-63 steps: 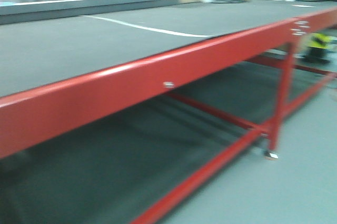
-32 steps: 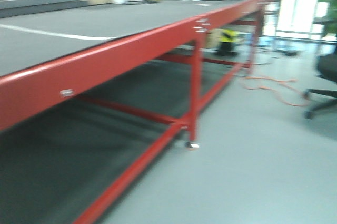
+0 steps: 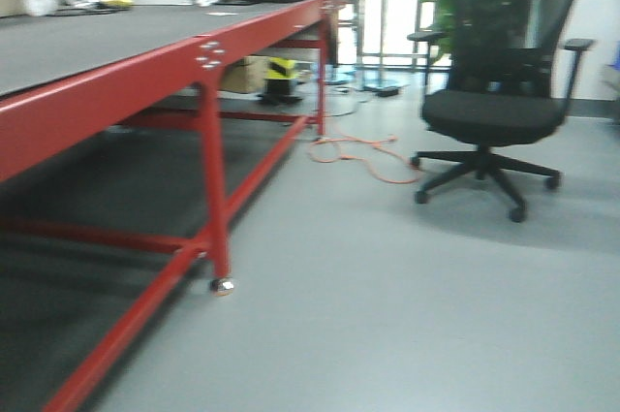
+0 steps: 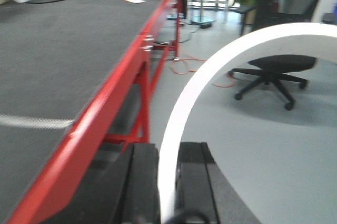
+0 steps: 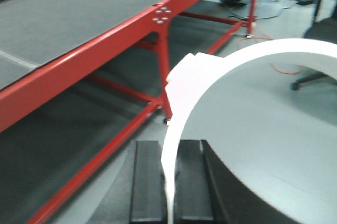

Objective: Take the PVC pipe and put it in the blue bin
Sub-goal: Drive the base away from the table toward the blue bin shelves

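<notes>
- Carrying looks to be the step in hand. The left claw (image 4: 167, 176) is closed to a narrow gap on the thin edge of a white curved PVC pipe (image 4: 184, 103). The pipe arcs up and away, off the red desk (image 4: 100, 113) and out over the floor (image 4: 274, 145) beside it.
- The right claw (image 5: 169, 182) pinches a similar white arc (image 5: 237, 60) in the same way, level with the desk's leg (image 5: 164, 66). I cannot tell whether both claws hold one piece.
- No blue bin shows in any view, so find it before lowering anything.
- Off the desk's long side, toward its far end, stands an office chair (image 3: 494, 111). An orange cable (image 3: 373, 155) lies on the floor between it and the desk. Steer wide of both.
- Each grip is on a thin rim, so travel smoothly and hold both claws firm. Release only once the pipe hangs inside the bin's walls.
</notes>
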